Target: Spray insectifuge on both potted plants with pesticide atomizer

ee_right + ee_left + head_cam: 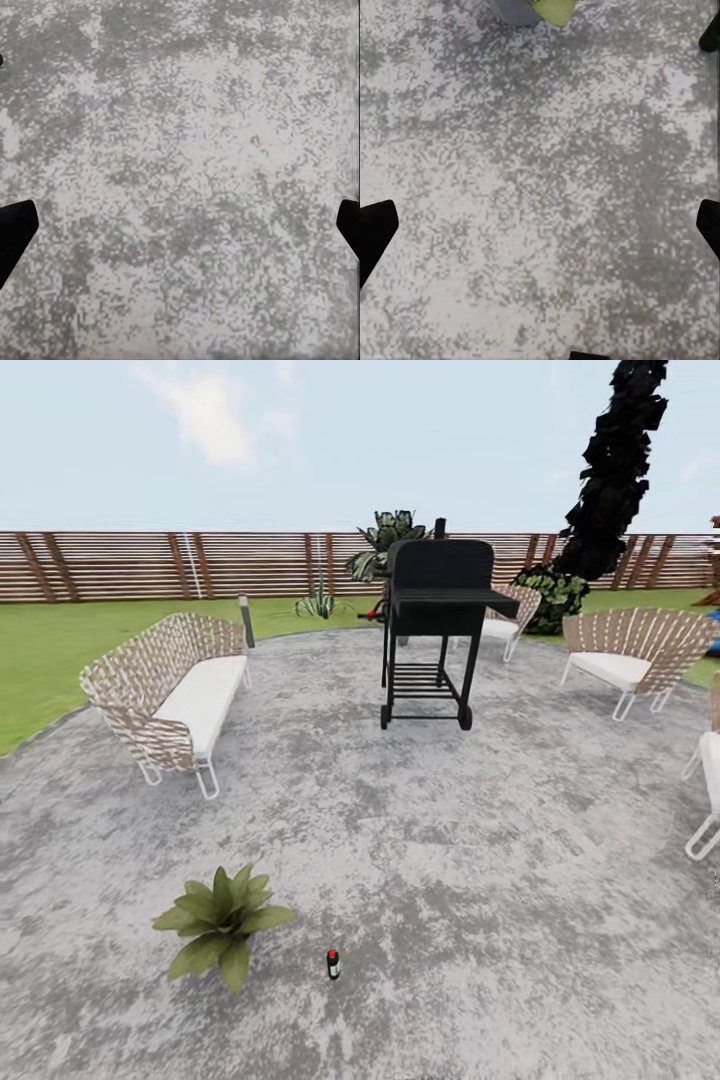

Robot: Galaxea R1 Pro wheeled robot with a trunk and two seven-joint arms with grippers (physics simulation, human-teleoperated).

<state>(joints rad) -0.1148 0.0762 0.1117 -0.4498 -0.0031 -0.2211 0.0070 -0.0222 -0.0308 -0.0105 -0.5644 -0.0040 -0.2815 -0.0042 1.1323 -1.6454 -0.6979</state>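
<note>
Left gripper (540, 225): two fingers, plain matte black. Each fingertip (375, 229) shows as a blunt angular wedge at the frame edge; no screws, cables or markings can be made out. A small dark sliver of body sits between them.

Right gripper (180, 225): same make, black wedge-shaped fingertips (15, 229), unmarked, smooth-faced, flat-edged.

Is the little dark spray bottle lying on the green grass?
No, the small dark spray bottle stands upright on the mottled grey stone patio.

At the lower left of the frame a potted plant (222, 922) sits on the patio (480, 860), the pesticide atomizer (333, 964) just to its right; the grill (437, 628) stands behind, upper centre.
</note>
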